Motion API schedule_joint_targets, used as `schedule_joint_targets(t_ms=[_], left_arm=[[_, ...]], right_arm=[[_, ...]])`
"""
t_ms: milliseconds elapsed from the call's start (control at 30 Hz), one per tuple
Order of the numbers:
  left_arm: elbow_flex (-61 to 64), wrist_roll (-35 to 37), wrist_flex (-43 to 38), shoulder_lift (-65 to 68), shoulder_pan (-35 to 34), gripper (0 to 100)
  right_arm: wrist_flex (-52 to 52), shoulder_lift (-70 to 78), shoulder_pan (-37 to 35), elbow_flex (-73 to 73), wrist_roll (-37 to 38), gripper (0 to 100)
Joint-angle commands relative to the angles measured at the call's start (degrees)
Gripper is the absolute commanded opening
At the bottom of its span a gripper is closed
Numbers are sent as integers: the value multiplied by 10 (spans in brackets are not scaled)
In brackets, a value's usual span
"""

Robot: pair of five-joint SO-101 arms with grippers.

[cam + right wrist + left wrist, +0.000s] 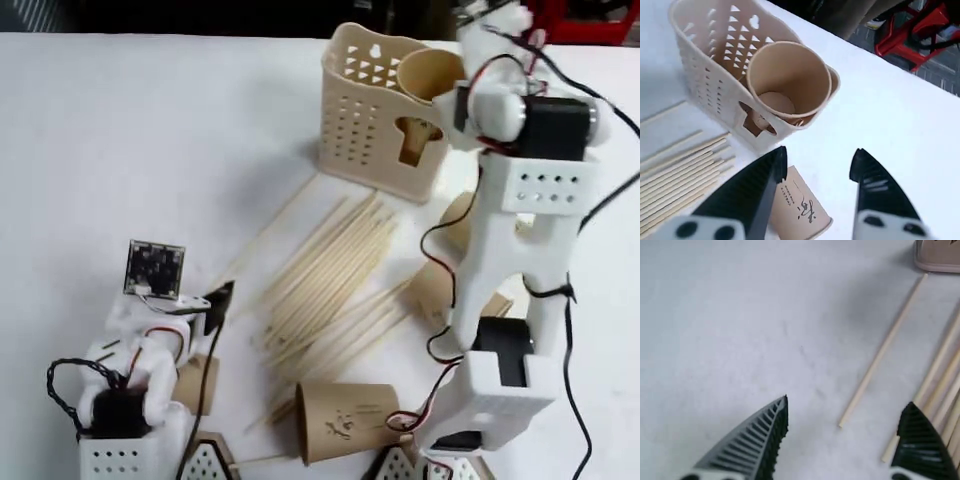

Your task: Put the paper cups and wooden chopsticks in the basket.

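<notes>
The task was at an early stage, as I judged it. One paper cup (790, 80) already sat in the basket (705, 75), at the corner nearest to the right arm. It was tilted, with its open mouth up and a little to the side. The rest was not yet done. The chopsticks (330, 270) lay on the counter (120, 130) in a loose fan in front of the basket, and one single stick (885, 347) lay apart from the pile. Whether any stick was already in the basket I could not tell.

A second cup (345, 420) lay on its side near the bases of the arms. Another cup (195, 380) was just beside the left arm, partly hidden. At least one more cup (437, 290) was behind the right arm, also half covered.

The cups were brown paper with a small dark print and looked light and easy to dent. The chopsticks were thin, pale and straight.

The right pincer (820, 151) hung above the counter just beside the basket, its jaws apart and holding nothing. The left pincer (847, 402) was low over the counter at the edge of the chopsticks, jaws also apart and empty.
</notes>
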Motion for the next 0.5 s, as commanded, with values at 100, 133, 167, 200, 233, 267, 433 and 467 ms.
schedule_joint_targets(t_ms=[100, 133, 167, 200, 233, 267, 433, 467], left_arm=[[-4, -7, -14, -6, -4, 347], [-4, -7, -14, -6, -4, 347], [-4, -7, -14, -6, -4, 347], [-4, -7, -14, -6, -4, 347], [-4, -7, -14, -6, -4, 347], [-4, -7, -14, -6, -4, 347], [-4, -7, -14, -6, -4, 347], [-4, -7, -14, -6, -4, 347]], right_arm=[[1, -134, 55, 164, -30, 209], [0, -155, 59, 201, -30, 209], [0, -176, 63, 238, -30, 209], [0, -195, 65, 272, -32, 209], [0, -212, 67, 302, -33, 209], [0, -227, 70, 330, -33, 209], [-7, -277, 101, 451, -34, 209], [-15, -281, 111, 472, -34, 209]])
